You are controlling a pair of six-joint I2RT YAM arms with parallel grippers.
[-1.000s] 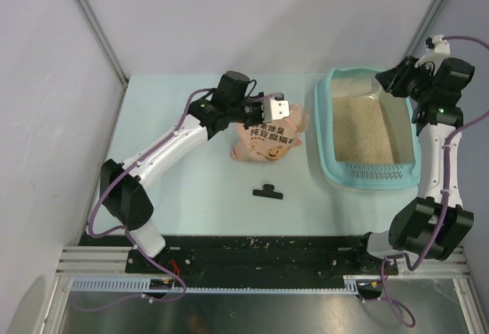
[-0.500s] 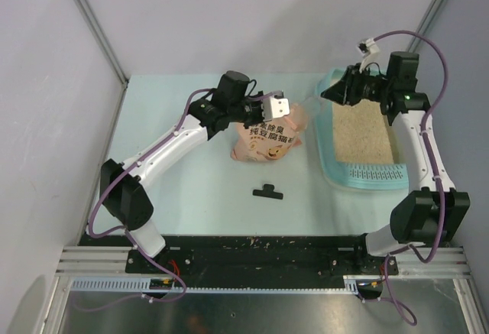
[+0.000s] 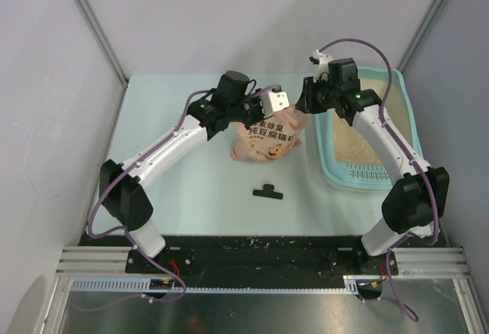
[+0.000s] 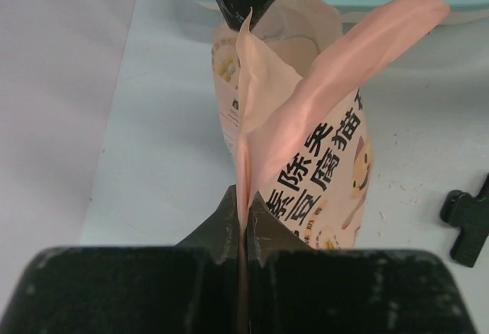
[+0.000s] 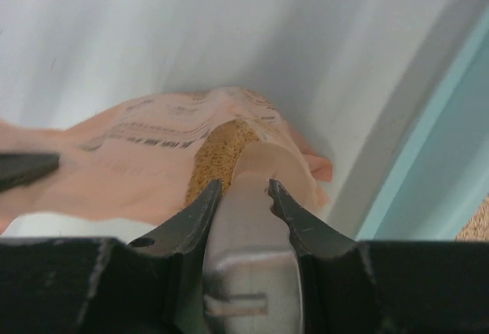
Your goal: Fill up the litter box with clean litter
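Pinching the edge of the cat-litter bag (image 3: 267, 141) beside the litter box (image 3: 367, 173), the left pincer (image 4: 244, 210) was shut; the right pincer (image 5: 243, 189) gripped the clear scoop (image 5: 252, 242). That box held clean litter (image 3: 349, 147). A slip could slump the bag, spilling granules.

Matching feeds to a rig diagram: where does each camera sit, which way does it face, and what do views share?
Top external: above, behind the bases, looking down on table, litter box, left arm, right arm.
Left wrist: on the left arm, facing along the left tool pinching the bag by its edge.
Right wrist: on the right arm, facing along the right tool gripping the clear scoop, toward the bag's mouth.
Shared: every view shows bag and litter box.
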